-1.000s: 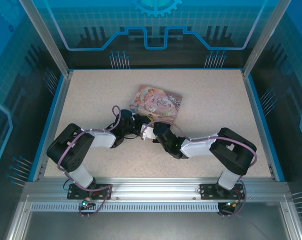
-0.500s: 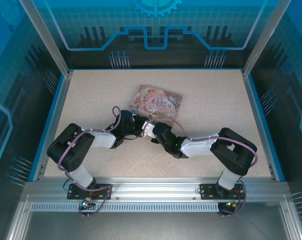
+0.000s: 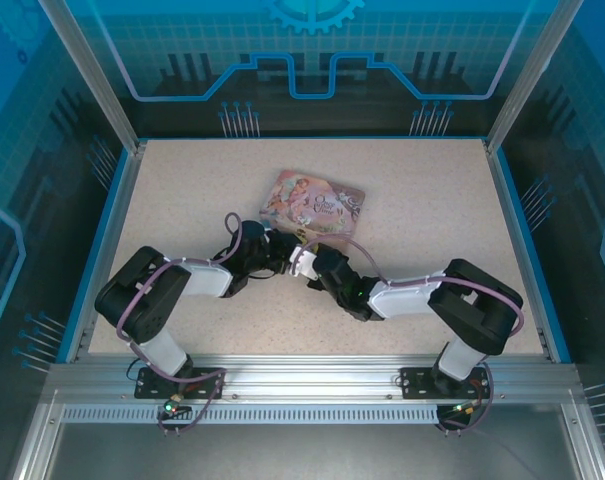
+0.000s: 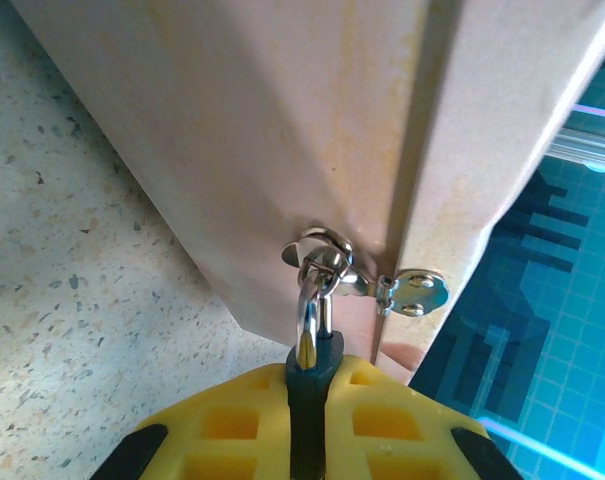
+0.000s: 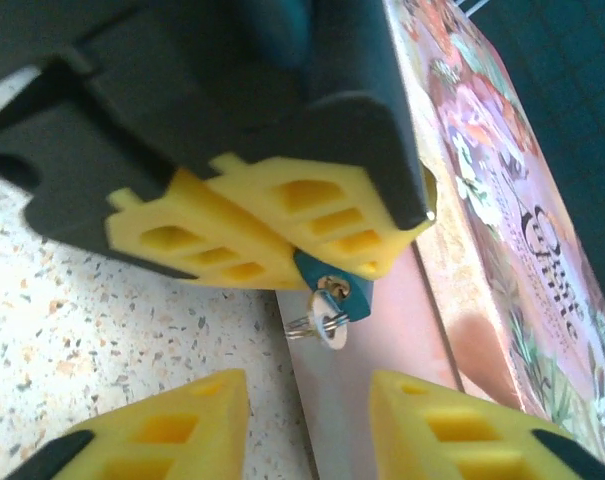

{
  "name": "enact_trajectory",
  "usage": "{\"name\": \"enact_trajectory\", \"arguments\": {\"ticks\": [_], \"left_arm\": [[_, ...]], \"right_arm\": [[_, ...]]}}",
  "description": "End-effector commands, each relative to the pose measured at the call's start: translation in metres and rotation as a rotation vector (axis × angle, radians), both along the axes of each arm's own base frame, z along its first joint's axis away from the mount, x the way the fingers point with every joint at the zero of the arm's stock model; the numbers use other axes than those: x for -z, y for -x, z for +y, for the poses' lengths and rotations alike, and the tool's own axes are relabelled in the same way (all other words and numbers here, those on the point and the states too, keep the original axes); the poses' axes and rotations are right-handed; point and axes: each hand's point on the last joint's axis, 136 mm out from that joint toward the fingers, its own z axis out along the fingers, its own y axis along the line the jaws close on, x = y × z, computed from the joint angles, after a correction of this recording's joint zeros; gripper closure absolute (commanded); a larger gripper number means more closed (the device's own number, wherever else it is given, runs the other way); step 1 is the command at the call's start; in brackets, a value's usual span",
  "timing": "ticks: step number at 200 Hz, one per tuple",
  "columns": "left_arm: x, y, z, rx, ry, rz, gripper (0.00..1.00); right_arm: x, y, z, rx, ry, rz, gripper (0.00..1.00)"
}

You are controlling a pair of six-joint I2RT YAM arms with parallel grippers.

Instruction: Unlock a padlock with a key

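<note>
Left gripper [image 4: 310,390] stays clamped on the padlock [image 5: 334,286] at the near edge of the tin [image 3: 314,203]. Right gripper [image 5: 307,405], fingers apart, has backed off slightly from the key [image 5: 328,326].

Both arms are folded low, elbows out, forearms angled inward so that the wrists nearly meet. Left gripper [image 3: 279,257]: fingers [image 4: 232,420] are clamped together on the padlock [image 5: 334,286]. Right gripper [image 5: 307,400]: fingers [image 5: 172,425] are spread apart, pointed at the left fingertips and set just beside them.
</note>
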Motion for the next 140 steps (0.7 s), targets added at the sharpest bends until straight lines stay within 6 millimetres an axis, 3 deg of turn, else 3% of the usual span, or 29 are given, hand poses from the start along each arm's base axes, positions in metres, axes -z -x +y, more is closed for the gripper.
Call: {"name": "enact_trajectory", "arguments": {"ticks": [1,60,140], "left_arm": [[-0.021,-0.005,-0.003,0.003,0.052,-0.069,1.00],[-0.017,-0.001,-0.002,0.010,0.062,-0.052,1.00],[-0.015,-0.001,-0.004,0.011,0.071,-0.046,1.00]], "right_arm": [[-0.021,-0.004,0.001,-0.007,0.006,-0.091,0.55],[-0.028,-0.008,0.006,-0.049,0.095,-0.175,0.55],[-0.022,-0.007,0.024,-0.092,0.100,-0.163,0.65]]}}
